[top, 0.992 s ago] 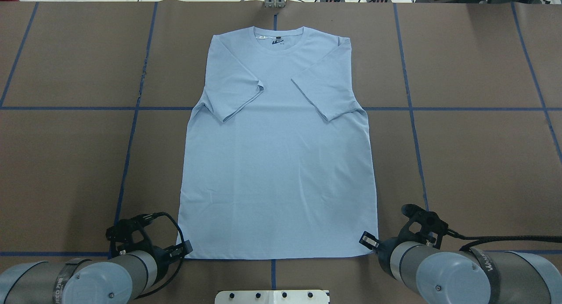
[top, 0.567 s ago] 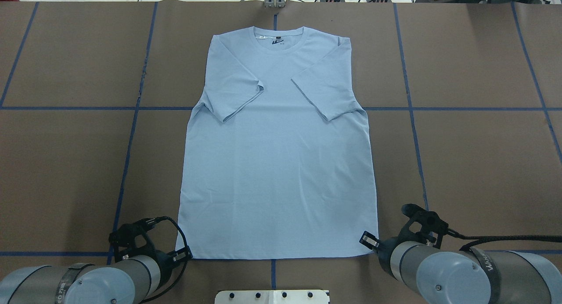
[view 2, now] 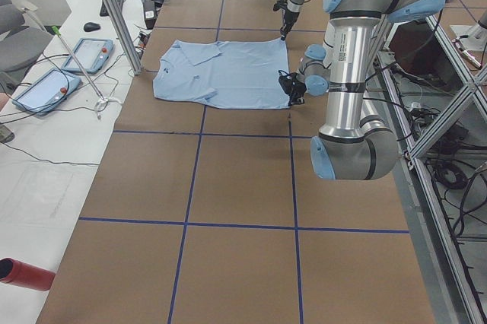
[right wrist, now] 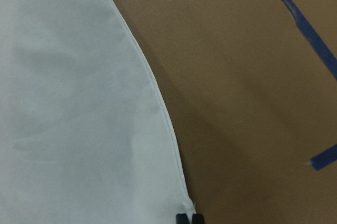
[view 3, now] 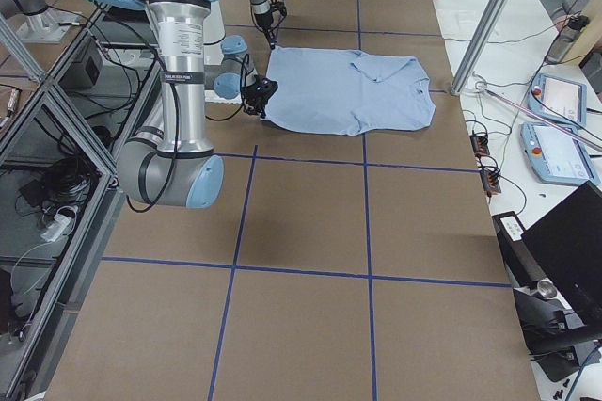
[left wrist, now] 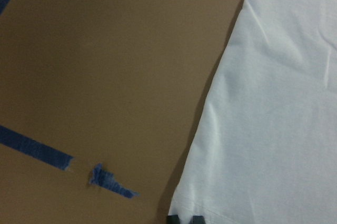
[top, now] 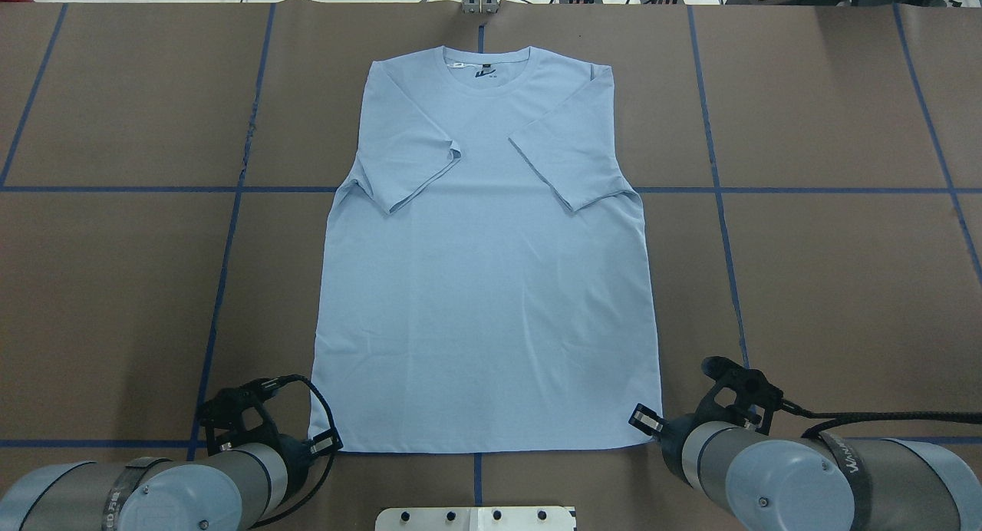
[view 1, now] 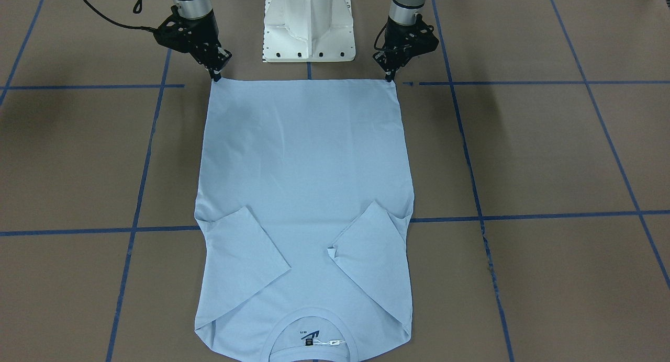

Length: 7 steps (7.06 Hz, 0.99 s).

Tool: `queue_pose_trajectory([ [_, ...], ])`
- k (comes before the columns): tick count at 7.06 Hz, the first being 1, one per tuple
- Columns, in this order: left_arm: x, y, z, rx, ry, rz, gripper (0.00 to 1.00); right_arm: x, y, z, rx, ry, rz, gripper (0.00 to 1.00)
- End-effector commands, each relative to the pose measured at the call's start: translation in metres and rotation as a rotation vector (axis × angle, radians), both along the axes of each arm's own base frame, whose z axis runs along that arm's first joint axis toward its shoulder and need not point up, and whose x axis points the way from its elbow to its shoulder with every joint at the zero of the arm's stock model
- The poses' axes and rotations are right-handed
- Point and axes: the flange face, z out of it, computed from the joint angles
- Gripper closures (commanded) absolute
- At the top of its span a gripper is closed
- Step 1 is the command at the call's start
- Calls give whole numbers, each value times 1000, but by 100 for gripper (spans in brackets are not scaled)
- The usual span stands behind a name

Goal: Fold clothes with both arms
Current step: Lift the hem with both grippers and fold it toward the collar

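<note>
One light blue short-sleeved t-shirt (top: 491, 285) lies spread flat in the middle of the brown table (top: 805, 285). Of the two black grippers, the left gripper (top: 328, 442) and the right gripper (top: 643, 420) are each closed on one hem corner.

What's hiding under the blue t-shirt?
The t-shirt lies flat on the brown table; blue tape lines run up to its edges. Whatever is directly beneath is covered, so I cannot see it.
</note>
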Motion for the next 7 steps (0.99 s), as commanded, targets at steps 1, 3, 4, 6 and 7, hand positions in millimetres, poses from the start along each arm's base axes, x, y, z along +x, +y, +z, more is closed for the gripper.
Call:
queue_pose_trajectory([
  [1,-32,-1,-38,4,84,-2,100,9,-4,-11,3,-24,15,100],
  [3,-60,30,-55,-83,150,-2,100,72,34,-22,-12,-43,-54,100],
  [4,-87,33,-92,-95,241,3,100,82,35,-36,-24,-77,-44,100],
  [6,-103,-17,-104,21,248,-51,100,90,-31,-57,79,-104,47,100],
  [7,-91,-83,-116,109,229,-142,100,54,-97,-78,158,-103,116,100],
])
